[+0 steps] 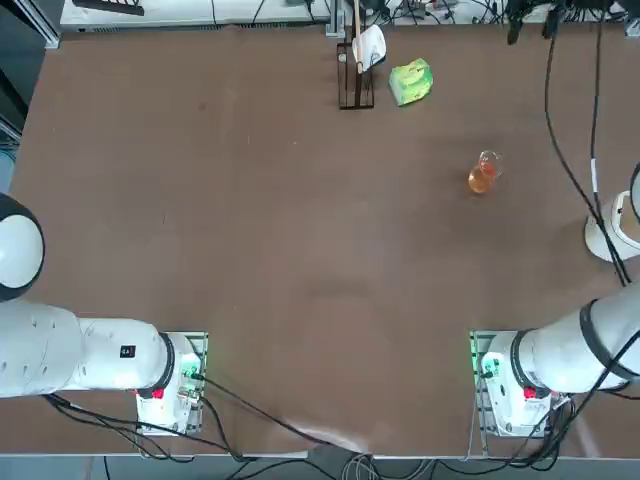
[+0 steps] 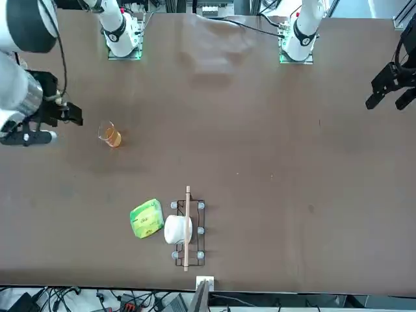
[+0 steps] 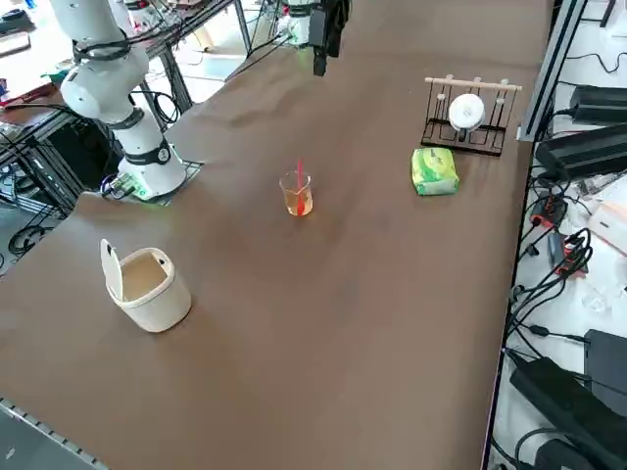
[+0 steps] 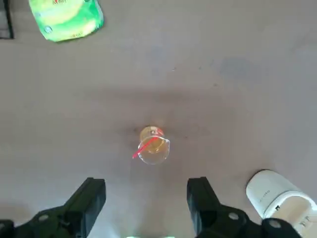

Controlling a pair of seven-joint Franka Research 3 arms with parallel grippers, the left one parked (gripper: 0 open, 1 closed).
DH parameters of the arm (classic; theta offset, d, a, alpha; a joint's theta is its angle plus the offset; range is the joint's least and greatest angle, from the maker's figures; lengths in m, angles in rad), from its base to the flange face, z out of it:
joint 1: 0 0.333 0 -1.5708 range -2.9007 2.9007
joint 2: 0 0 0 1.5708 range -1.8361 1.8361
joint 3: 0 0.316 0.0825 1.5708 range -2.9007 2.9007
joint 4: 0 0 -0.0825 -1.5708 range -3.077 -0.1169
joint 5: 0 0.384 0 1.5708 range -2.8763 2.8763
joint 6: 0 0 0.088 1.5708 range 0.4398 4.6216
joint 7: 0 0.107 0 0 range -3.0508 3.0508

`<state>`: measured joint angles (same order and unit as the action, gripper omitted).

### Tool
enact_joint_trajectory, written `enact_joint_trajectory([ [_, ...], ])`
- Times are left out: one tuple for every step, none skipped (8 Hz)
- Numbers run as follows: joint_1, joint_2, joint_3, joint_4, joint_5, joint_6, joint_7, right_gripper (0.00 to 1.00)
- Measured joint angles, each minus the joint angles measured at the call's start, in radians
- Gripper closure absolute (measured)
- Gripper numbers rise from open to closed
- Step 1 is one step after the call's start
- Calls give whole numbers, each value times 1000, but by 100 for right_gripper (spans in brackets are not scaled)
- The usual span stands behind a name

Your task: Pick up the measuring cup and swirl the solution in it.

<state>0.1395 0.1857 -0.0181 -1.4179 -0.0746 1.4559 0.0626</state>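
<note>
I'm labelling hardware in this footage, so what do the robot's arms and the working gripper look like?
Both arms are glossy white with rounded segments and black joint bands. The right arm has red marks near its base, which sits on a metal plate lit green, with black cables trailing off. The right gripper is black, with two blocky, angular fingers.

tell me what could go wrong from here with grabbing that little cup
The measuring cup is small, clear glass, standing free on the table; the open right end effector could nudge it over and spill the orange solution. A red stick leans in it and could snag a finger. Hard swirling may slosh liquid out.
</note>
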Motion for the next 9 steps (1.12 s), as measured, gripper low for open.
enact_joint_trajectory([
  [-6,-4,0,21,15,-13,3,0],
  [-27,-20,-1,26,51,-16,6,0],
  [-61,-44,-1,24,83,-24,5,0],
  [-87,-75,-1,8,94,-28,3,0],
  [-99,-117,-1,-32,94,-28,3,0],
  [-104,-168,-1,-88,94,-19,3,0],
  [-108,-220,-1,-145,94,-8,3,0],
  [-110,-260,-1,-186,94,-4,3,0],
  [-111,-284,-1,-208,94,-2,2,0],
])
